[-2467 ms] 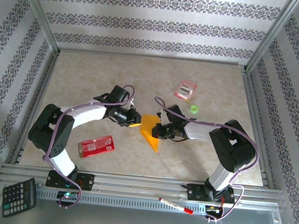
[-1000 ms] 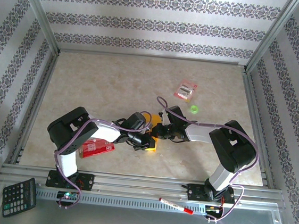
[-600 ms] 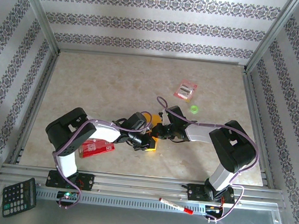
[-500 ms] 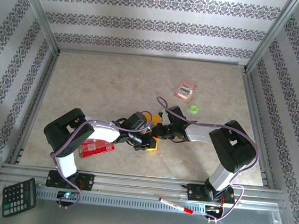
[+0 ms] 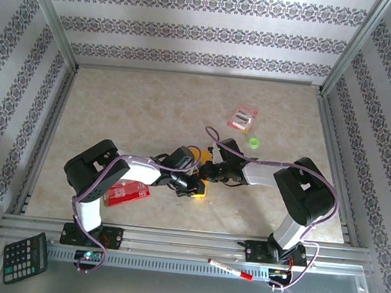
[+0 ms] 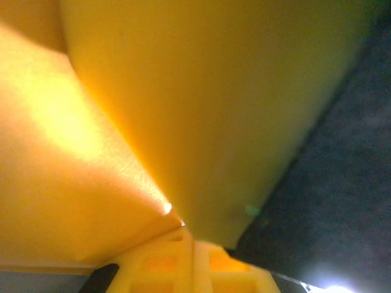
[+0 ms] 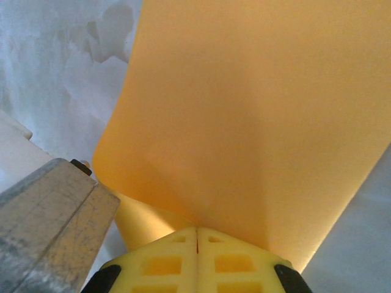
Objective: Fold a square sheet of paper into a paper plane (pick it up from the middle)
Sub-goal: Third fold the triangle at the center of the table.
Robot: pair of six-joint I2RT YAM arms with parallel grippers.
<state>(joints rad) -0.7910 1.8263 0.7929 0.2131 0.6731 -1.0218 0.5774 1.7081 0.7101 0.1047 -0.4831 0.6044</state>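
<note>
Right wrist, square sheet of paper [image 7: 256, 110] clamped in right gripper [image 7: 197, 235]

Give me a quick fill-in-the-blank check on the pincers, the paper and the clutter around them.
1. The left pincer and right pincer are both ___ on the paper.
2. The red packet lies to the ___ of the paper.
3. The marker lies to the ___ of the calculator.

Missing words: shut; left; right.
</note>
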